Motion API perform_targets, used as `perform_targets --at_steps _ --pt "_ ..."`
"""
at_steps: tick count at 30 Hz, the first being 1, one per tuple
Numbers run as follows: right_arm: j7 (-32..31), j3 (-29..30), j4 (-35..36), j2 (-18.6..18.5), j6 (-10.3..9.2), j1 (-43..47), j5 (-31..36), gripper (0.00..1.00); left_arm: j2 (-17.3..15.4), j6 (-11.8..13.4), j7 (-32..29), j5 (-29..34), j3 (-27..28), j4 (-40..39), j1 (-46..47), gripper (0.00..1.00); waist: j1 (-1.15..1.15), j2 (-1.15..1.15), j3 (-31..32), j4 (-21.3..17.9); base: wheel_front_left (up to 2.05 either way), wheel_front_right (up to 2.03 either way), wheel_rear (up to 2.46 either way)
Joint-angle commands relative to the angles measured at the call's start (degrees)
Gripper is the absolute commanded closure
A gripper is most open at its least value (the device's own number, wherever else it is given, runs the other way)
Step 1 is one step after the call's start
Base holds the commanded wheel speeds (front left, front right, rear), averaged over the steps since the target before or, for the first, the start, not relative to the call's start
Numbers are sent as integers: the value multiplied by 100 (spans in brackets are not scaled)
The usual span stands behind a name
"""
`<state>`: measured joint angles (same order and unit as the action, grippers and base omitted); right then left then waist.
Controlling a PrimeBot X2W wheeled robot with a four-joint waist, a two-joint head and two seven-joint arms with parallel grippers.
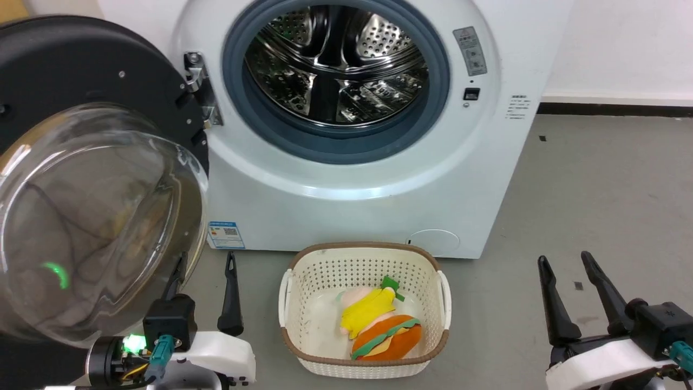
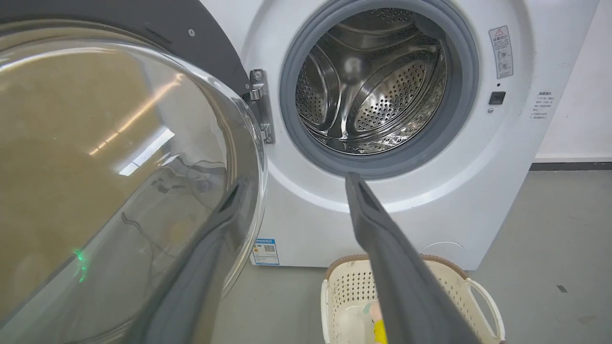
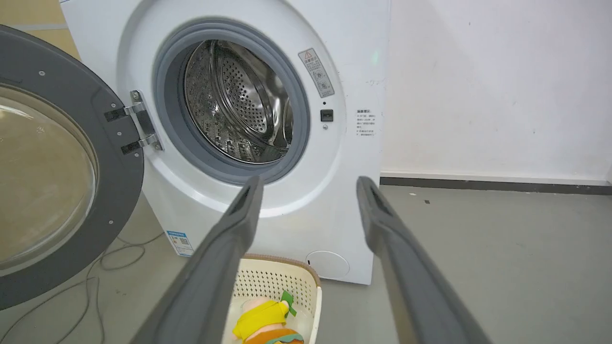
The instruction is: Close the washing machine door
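Clearly unclosed: the washing machine door [image 1: 81, 70] stands swung wide at the frame's left, and the washing machine [image 1: 346, 211] shows its bare drum at top centre. The left gripper [image 1: 206, 259], lower left beside the door's glass, and the right gripper [image 1: 564, 261], lower right, both spread empty fingers. The whole closing swing remains.

No wording is legible anywhere, print is too small. The washing machine [image 1: 346, 211] front has three marked items. Grey label [image 2: 501, 51] at 2 o'clock of the drum opening [image 1: 335, 70]: red warning triangle on top, lines below unreadable. Block of tiny dark print [image 1: 518, 106] at 4 o'clock, near the right edge: unreadable. Blue-bordered sticker [image 1: 226, 234] at 7 o'clock, low down: QR code, small lines unreadable.
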<state>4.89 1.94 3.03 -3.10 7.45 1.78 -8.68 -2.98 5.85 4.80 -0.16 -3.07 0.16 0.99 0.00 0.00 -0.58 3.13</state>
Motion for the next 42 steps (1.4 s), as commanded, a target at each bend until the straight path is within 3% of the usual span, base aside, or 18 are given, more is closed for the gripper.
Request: perform_targets --at_steps 1,2,3,4,5,17,25,31,37,42 --pt "54 20 55 8 1 47 -57 0 -33 37 63 12 -14 -32 77 0 0 0 -10 42 0 0 0" --pt "66 27 65 8 1 52 -72 0 -37 52 75 12 -20 -58 84 0 0 0 -17 83 0 0 0" --pt "78 30 74 9 1 53 -86 0 -50 71 87 21 -24 -96 94 12 0 0 -22 118 0 0 0" --pt "90 40 84 9 1 56 -100 0 -66 87 99 32 -33 -132 104 61 0 0 -30 165 0 0 0" --pt "102 42 91 9 1 56 -114 0 -81 108 111 40 -37 -170 112 100 0 0 -37 204 0 0 0" --pt "246 152 175 11 2 49 -288 0 -218 349 254 -58 32 -589 177 100 0 0 -107 863 0 0 0" --pt "341 201 220 13 2 42 -412 0 -164 348 350 -407 604 -997 170 100 0 0 -163 1228 0 0 0" --pt "413 265 259 14 2 70 -489 0 -138 149 422 -737 1455 -1257 319 100 0 0 -243 1466 0 0 0" --pt "485 334 308 15 2 47 -526 0 -179 -288 494 -1073 2365 -1116 741 100 0 0 -386 1692 0 0 0" --pt "544 329 336 16 2 -33 -539 0 -196 -725 554 -1646 3142 -523 1343 100 0 0 -549 1842 0 0 0"
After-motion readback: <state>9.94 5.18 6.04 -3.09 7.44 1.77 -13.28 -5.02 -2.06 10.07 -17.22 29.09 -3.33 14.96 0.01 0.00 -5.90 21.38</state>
